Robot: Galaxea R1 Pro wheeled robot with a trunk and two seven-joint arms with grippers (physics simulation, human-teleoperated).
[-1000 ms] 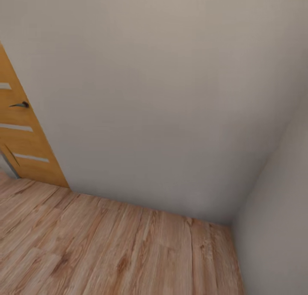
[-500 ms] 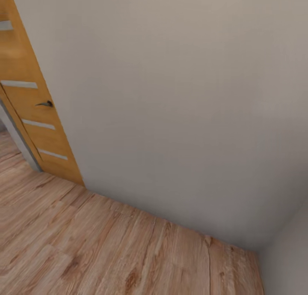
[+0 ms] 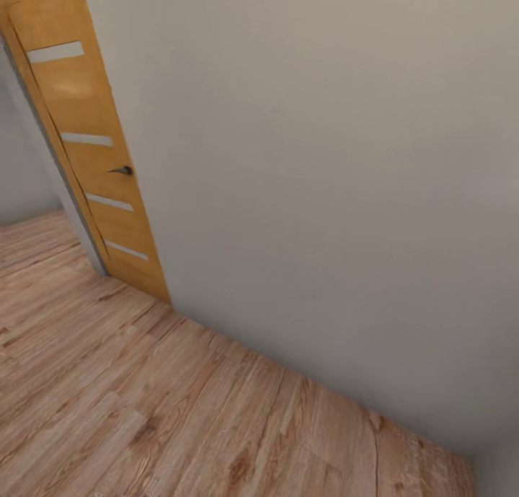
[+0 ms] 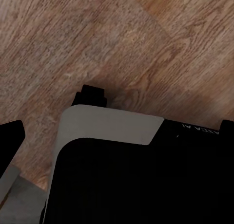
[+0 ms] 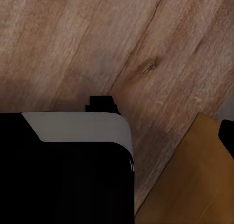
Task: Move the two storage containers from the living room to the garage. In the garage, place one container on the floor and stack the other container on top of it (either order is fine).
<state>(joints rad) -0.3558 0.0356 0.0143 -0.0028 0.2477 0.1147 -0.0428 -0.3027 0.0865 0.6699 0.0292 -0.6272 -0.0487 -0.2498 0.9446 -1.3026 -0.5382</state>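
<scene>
While view swung left since before, wooden door (image 3: 94,158) sits further in | plank floor (image 3: 144,410) | jaws' state: cannot tell

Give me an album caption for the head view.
Orange door with dark handle beside pale wall, wood-plank floor below.

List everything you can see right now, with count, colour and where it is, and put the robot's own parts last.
Door: one, orange wood with pale horizontal strips and a dark handle, left in the head view.
Wall: one, plain pale grey, across the middle and right.
Floor: light wood planks, along the bottom; also seen in both wrist views.
Orange-brown surface: one, at the right wrist view's edge; unclear what it is.
Robot body: black with a grey panel, in both wrist views.
</scene>
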